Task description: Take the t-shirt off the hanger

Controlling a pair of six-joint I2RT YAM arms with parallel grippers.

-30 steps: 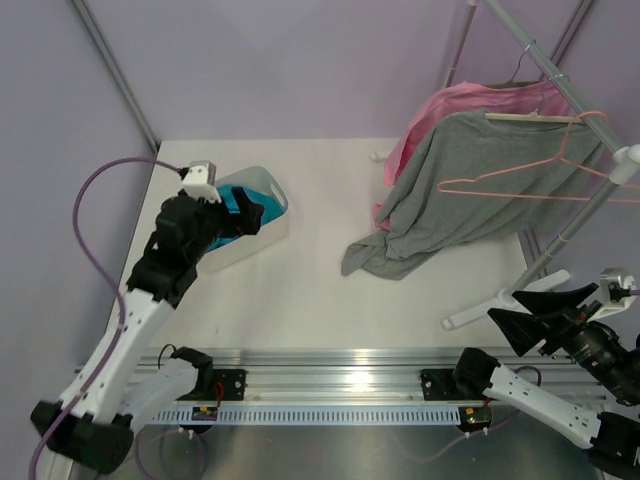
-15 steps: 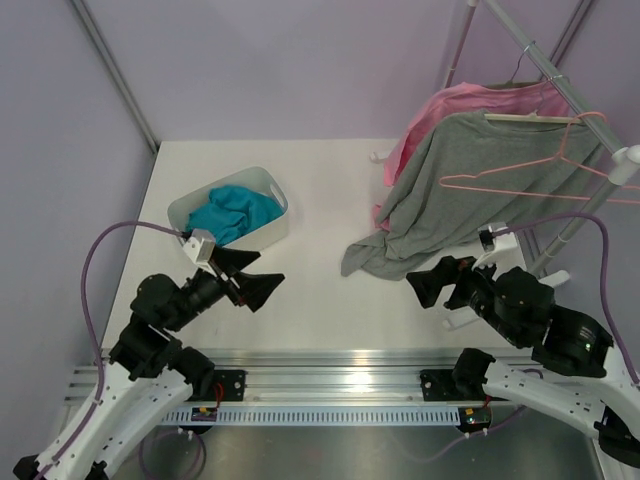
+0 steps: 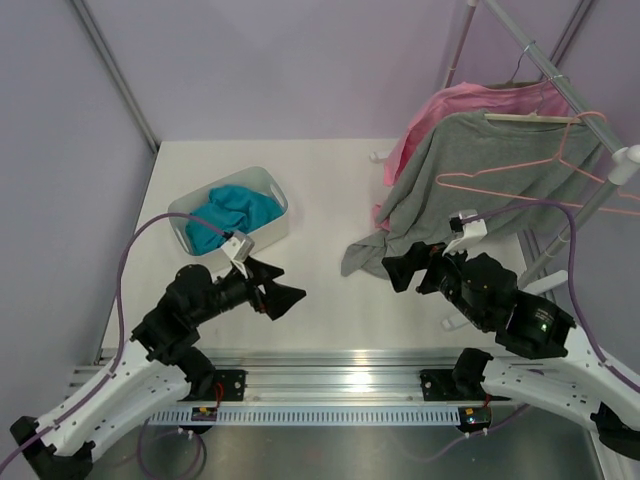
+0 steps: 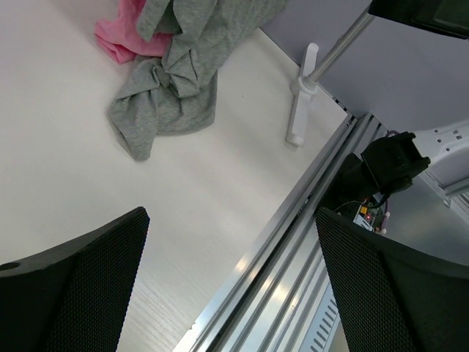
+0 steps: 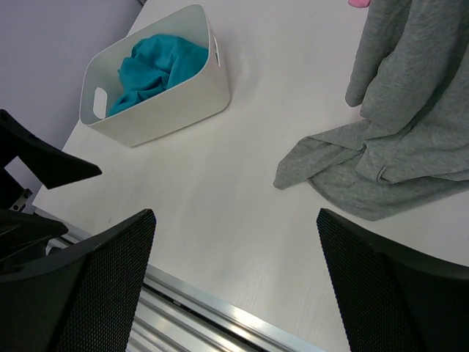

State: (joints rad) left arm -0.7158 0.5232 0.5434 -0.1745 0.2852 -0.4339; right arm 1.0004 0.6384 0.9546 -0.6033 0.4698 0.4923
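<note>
Moved: both arms have swung in over the near worktop (image 3: 320, 200), the left gripper (image 3: 279, 288) away from the white bin (image 3: 276, 190) | Jaws: left gripper and right gripper (image 3: 408, 268) both spread wide, holding nothing | T-shirt (image 3: 232, 210): crumpled in the bin, well apart from the bare hanger (image 3: 497, 190) | Advice: we judge removal done, so we park clear of the grey shirt (image 3: 450, 190).

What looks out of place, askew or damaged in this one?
The grey shirt hangs so low that its lower part lies crumpled on the table. The hanger hangs bare on the rail, and the t-shirt sits bunched in the white bin. Nothing looks spilled or broken.
</note>
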